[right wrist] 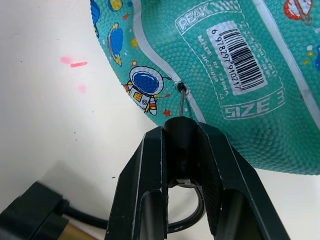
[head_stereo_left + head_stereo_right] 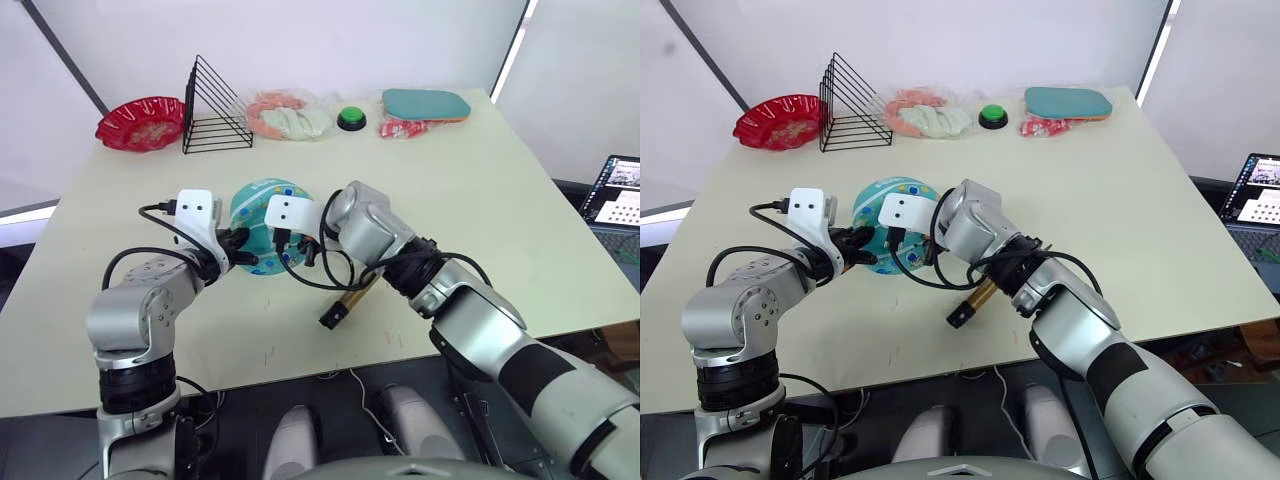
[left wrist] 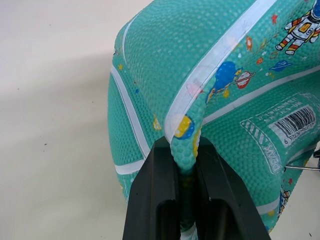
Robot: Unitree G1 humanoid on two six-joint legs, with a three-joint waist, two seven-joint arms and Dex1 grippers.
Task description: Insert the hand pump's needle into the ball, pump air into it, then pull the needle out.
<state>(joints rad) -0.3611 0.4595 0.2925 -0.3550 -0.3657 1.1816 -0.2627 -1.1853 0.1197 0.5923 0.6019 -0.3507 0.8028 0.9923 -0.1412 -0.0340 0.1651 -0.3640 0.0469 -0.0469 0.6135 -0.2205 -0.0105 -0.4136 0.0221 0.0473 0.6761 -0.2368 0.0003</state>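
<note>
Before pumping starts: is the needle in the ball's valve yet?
In. The needle held by the right gripper meets the valve hole of the ball; depth cannot be told.

ball (image 1: 240, 90) sticker: "PEAK", "SIZE", "MADE IN CHINA", barcode no. 6978297910217

A pale cream table (image 2: 480, 200) carries everything. Between the two grippers rests the teal rubber ball with white seams (image 2: 262, 222); the amber-barrelled hand pump (image 2: 345, 303) lies just beneath the right arm. Well beyond the grippers, along the far edge, sit a red glassy bowl (image 2: 141, 122), a black wire rack (image 2: 213, 108), a bagged pink-and-white bundle (image 2: 285, 116), a green push button on a black base (image 2: 351, 118) and a teal paddle (image 2: 426, 104).
</note>
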